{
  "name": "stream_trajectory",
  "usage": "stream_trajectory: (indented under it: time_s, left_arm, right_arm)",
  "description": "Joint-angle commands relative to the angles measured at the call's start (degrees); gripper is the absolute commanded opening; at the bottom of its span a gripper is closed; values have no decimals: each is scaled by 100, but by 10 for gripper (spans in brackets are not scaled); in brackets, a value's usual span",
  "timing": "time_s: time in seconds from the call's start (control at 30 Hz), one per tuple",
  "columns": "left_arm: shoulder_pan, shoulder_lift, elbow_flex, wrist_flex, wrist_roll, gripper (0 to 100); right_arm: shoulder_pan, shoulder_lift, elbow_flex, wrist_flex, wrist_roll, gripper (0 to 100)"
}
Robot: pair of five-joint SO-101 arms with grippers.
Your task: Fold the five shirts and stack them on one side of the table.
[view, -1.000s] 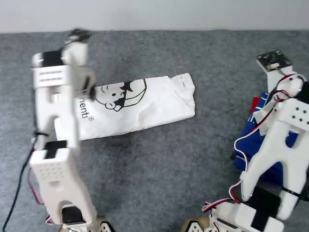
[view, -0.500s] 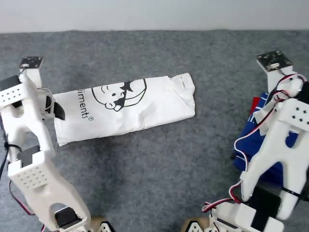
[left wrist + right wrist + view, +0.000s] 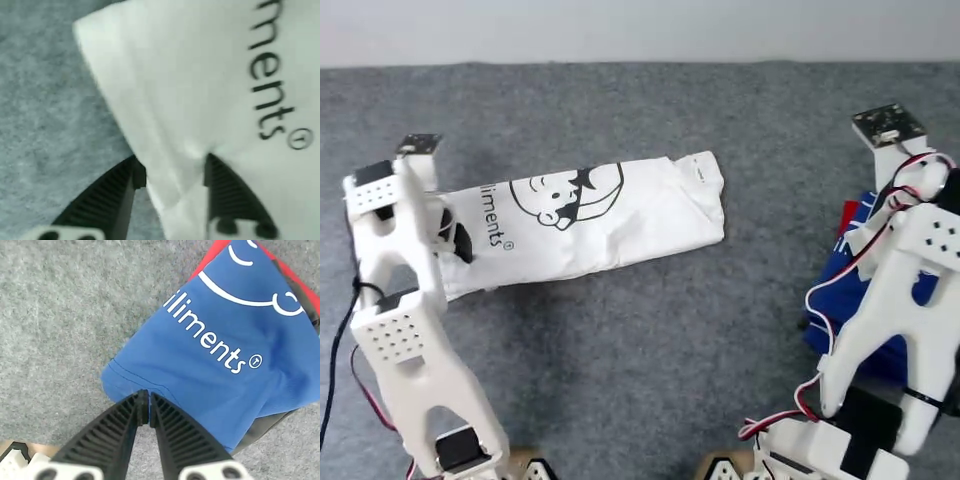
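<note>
Grey felt counter (image 3: 650, 340). At left we note the left hand (image 3: 174, 167), fingers apart, straddling an end edge of the folded white shirt (image 3: 610, 220) lying left of centre. At right we log the right hand (image 3: 146, 402), fingers together and gripping nothing, over the hem of the blue shirt (image 3: 225, 340) at the counter's right edge.
</note>
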Motion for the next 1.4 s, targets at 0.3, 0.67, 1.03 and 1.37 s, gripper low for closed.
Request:
stream_trajectory:
  time_s: [0.3,0.67,1.03,1.37]
  left_arm:
    - [237,44,-2316,1556,-18,14]
    - [2004,-985,-1771,1530,290,14]
    - [4026,-1090,-1851,1371,686,14]
    - [4475,-1081,-1921,387,1002,14]
  right_arm:
    - [-40,-242,-35,207,-70,12]
    - [-57,-242,-35,180,-70,12]
    - [-31,-242,-35,180,-70,12]
    - [-31,-233,-26,171,-79,12]
